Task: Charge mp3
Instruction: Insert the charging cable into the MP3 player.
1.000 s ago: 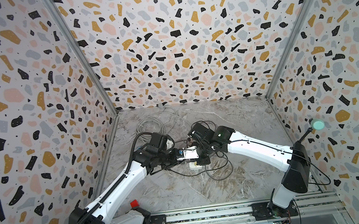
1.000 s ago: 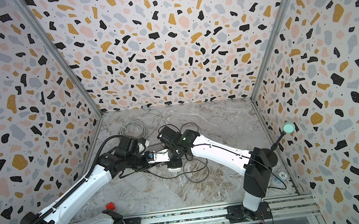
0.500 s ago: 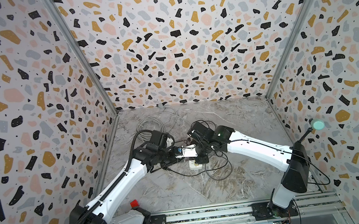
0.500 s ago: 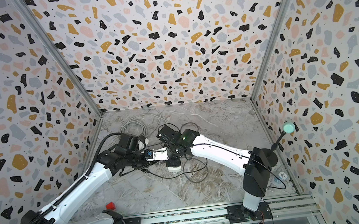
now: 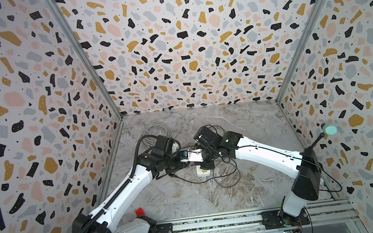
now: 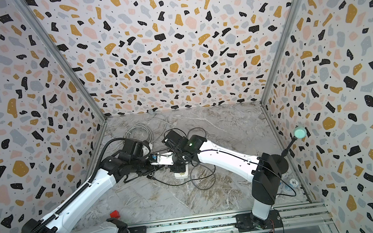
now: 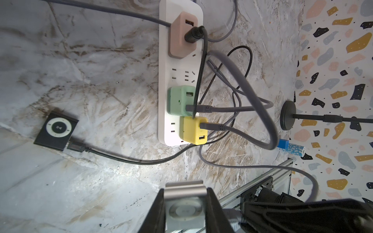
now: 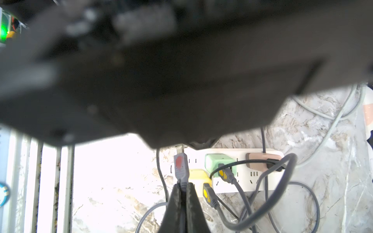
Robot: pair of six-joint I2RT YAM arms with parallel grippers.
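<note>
A silver mp3 (image 7: 184, 210) with a round control wheel sits between the fingers of my left gripper (image 7: 184, 191), which is shut on its sides. My right gripper (image 8: 182, 186) is shut on a grey cable (image 8: 248, 219) just behind its plug (image 8: 181, 168), which bears a red dot. The plug's metal tip points at the dark, blurred left gripper close in front of it. In both top views the two grippers meet above the white power strip (image 5: 202, 172), the left one (image 5: 177, 160) facing the right one (image 5: 196, 156). Whether the plug is seated in the mp3 is hidden.
The power strip (image 7: 177, 66) carries pink (image 7: 182, 38), green (image 7: 179, 99) and yellow (image 7: 193, 130) chargers with cables trailing. A dark mp3 player (image 7: 56, 129) lies wired on the table. Also here: a black stand (image 7: 287, 117), a coiled grey cord (image 5: 158, 127) and a red block (image 5: 140, 211).
Both grippers have drifted together a little toward the back. Neither grip has changed.
</note>
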